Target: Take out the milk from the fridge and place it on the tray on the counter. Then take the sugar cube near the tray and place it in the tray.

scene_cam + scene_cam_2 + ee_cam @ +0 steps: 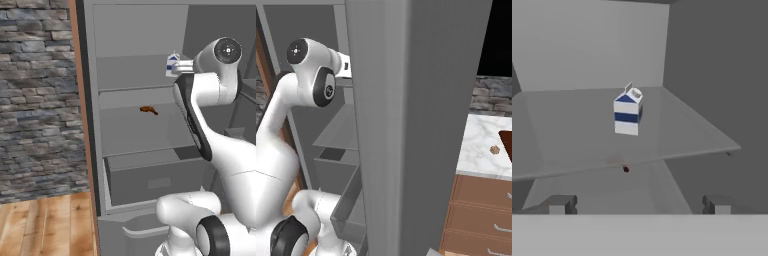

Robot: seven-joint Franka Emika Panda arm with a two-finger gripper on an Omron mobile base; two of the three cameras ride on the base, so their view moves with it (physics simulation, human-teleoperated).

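Grey shelves line the open fridge [145, 130], and the milk [628, 111] stands upright on an upper shelf [577, 130], toward its middle and fairly near the front edge. The fingers [637, 204] are spread as wide as they go and hold nothing; they hang in front of that shelf, short of the carton and apart from it. In the left base view the milk [172, 64] shows just beyond the hand, near the shelf's right side. An orange-brown food item [148, 110] lies on the shelf below, above the grey drawer [157, 180]. Outside, past the fridge's side wall, the marble table [478, 145] carries the sugar cube [494, 149], near the corner of the tray [507, 142] by the table's right edge.
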